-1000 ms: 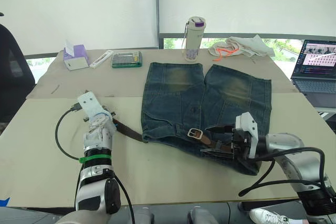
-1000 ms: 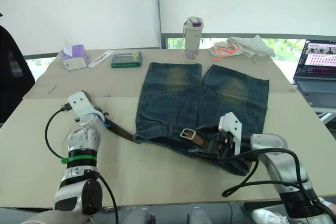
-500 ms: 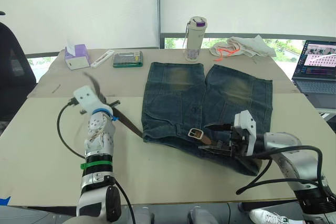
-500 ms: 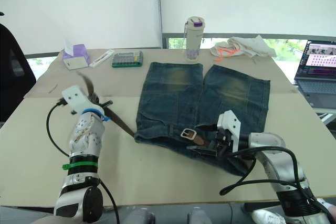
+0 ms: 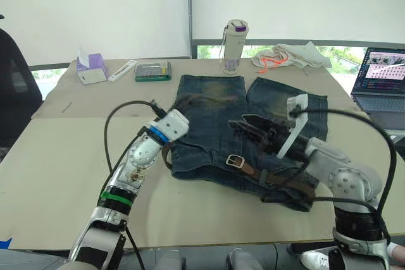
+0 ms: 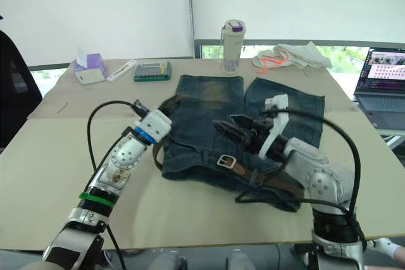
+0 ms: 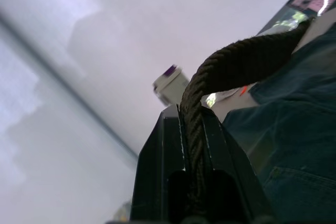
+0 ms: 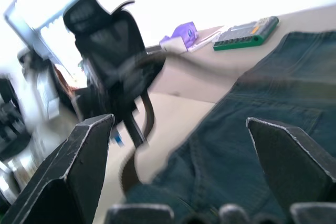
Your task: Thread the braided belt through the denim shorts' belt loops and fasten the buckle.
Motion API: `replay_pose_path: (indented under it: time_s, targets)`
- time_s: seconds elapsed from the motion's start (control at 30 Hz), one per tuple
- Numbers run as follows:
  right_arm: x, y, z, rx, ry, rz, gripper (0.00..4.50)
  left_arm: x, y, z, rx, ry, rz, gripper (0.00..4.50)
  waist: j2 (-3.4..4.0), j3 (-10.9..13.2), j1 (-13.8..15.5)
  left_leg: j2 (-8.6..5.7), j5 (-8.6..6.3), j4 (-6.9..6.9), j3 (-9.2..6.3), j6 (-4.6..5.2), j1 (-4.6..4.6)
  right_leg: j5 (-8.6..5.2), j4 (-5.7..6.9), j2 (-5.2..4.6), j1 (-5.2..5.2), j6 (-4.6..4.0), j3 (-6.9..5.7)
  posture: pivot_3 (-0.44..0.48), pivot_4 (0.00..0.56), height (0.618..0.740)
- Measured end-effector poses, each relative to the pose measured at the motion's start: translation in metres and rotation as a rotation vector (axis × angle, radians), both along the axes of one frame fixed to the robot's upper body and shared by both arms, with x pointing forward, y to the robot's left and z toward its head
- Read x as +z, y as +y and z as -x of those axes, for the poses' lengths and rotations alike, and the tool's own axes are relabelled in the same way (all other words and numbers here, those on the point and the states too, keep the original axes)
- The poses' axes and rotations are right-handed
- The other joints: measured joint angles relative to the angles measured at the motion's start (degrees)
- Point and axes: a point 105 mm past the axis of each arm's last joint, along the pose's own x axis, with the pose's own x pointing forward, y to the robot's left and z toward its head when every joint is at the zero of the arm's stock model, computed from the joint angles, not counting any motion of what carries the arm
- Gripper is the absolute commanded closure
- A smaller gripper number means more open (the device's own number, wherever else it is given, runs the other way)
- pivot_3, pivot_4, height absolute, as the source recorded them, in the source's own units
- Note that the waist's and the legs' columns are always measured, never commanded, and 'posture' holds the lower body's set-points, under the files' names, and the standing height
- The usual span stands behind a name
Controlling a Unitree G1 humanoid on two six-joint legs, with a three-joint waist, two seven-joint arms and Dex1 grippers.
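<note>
Shorts: denim shorts [image 5: 253,131] flat mid-table, waistband toward my near edge.
Belt: braided belt [image 5: 278,178] lies along waistband; buckle [image 5: 235,160] on denim near the middle.
L gripper [image 7: 193,145]: I've got it clenched on belt's free end, over shorts' left side.
R gripper [image 5: 243,124]: jaws spread, empty, above shorts.

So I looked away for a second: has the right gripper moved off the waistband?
Yes. The right gripper has swung up and away from the buckle, now open above the denim shorts, toward the bottle.
</note>
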Motion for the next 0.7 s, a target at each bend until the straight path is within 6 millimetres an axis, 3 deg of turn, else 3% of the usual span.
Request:
replay_pose_path:
  time_s: [0.23, 0.4, 0.53, 0.6, 0.7]
  targets:
    - [-0.011, 0.003, -0.008, -0.023, 0.337, -0.229, 0.00, -0.002, -0.014, 0.017, -0.091, -0.121, -0.093, 4.48, 0.09, -0.02, -0.11, -0.05, 0.07, 0.00, -0.05, 0.14, -0.17, 0.01, 0.07, -0.22, -0.09, 0.04, -0.08, 0.000, 0.150, 0.740]
    - [0.000, 0.005, 0.008, 0.084, 0.351, -0.301, 0.00, -0.004, -0.012, 0.015, -0.078, -0.120, -0.086, 4.48, 0.10, -0.02, -0.25, -0.11, 0.10, 0.01, -0.08, 0.20, -0.25, 0.01, 0.04, -0.23, -0.07, 0.10, -0.16, 0.000, 0.150, 0.740]
    - [0.006, 0.004, 0.033, 0.196, 0.289, -0.297, 0.00, -0.005, -0.007, 0.011, -0.049, -0.108, -0.072, 4.48, 0.13, -0.04, -0.50, -0.11, 0.10, 0.01, -0.13, 0.22, -0.29, 0.00, 0.00, -0.19, -0.05, 0.12, -0.23, 0.000, 0.150, 0.740]
    - [-0.002, 0.008, 0.043, 0.231, 0.302, -0.227, 0.00, -0.004, -0.006, 0.011, -0.043, -0.109, -0.066, 4.48, 0.13, -0.04, -0.73, -0.11, 0.10, 0.01, -0.16, 0.23, -0.29, 0.00, 0.00, -0.18, -0.01, 0.12, -0.24, 0.000, 0.150, 0.740]
    - [-0.026, 0.014, 0.032, 0.163, 0.402, -0.200, 0.00, -0.003, -0.008, 0.012, -0.053, -0.110, -0.044, 4.48, 0.13, -0.06, -1.34, -0.09, 0.11, 0.01, -0.18, 0.23, -0.27, 0.00, 0.02, -0.09, 0.00, 0.11, -0.23, 0.000, 0.150, 0.740]
